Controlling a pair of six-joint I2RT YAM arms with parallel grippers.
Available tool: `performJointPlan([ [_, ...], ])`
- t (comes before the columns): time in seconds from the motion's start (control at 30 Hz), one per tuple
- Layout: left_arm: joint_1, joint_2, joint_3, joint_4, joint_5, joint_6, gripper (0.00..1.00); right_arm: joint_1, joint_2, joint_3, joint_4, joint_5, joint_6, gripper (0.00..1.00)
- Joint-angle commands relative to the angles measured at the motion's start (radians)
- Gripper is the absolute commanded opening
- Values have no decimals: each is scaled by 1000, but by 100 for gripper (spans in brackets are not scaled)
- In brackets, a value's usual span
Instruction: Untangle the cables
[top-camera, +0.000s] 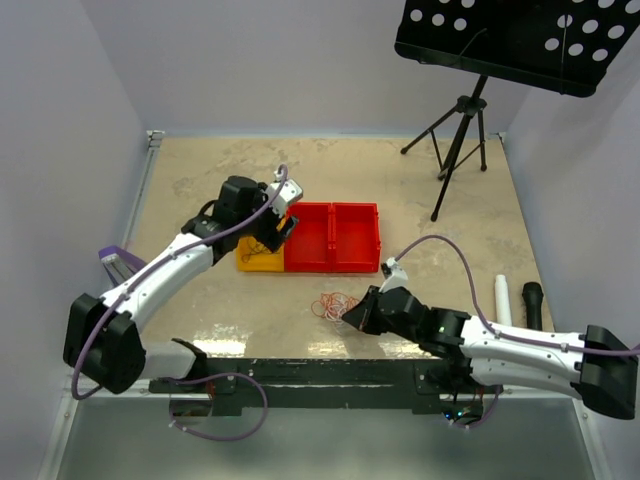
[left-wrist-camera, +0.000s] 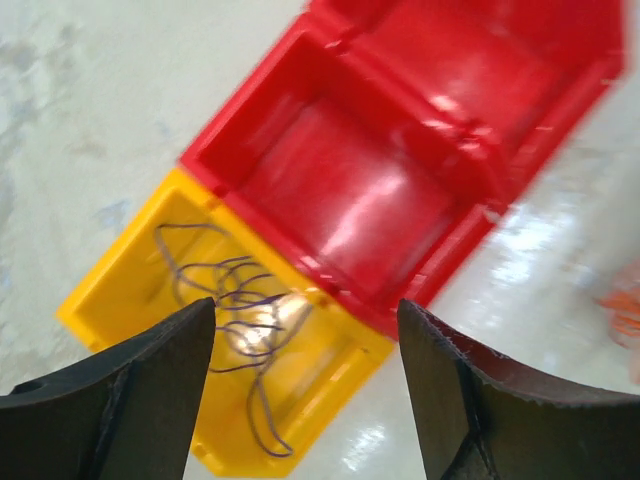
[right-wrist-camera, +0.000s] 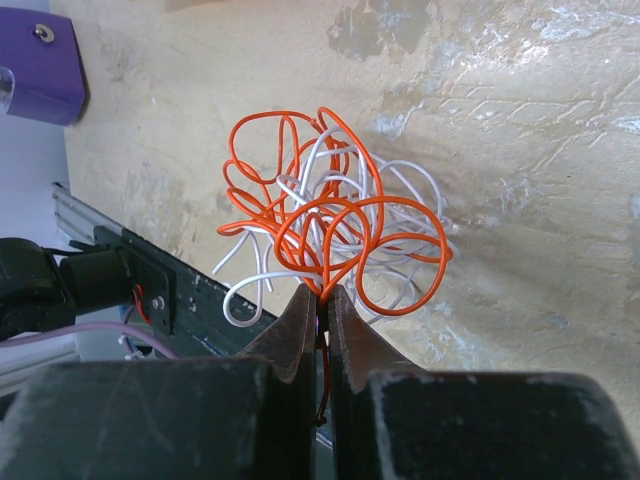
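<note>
An orange cable and a white cable lie tangled together on the table; the tangle shows in the top view in front of the bins. My right gripper is shut on the orange cable at the tangle's near side; it also shows in the top view. A dark thin cable lies coiled in the yellow bin. My left gripper is open and empty above the yellow bin; in the top view it is over the bins.
A red two-compartment bin stands beside the yellow bin. A tripod stand with a black perforated panel is at the back right. A white cylinder and a black cylinder lie at the right. A purple block sits left.
</note>
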Motion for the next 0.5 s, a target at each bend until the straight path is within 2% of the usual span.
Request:
performJointPlan([
  [0.0,-29,-56,32,-216,369,102,78,5,25,54,60,-8,-30,0],
  [0.1,-89,-66,-19,-275,458,186,78,6,34,68,60,-7,-35,0],
  [0.2,-149,-61,-59,-295,486,254,77,6,19,91,57,-5,-36,0],
  [0.47,-158,40,-23,-347,606,269,77,3,-61,124,29,5,-28,0],
])
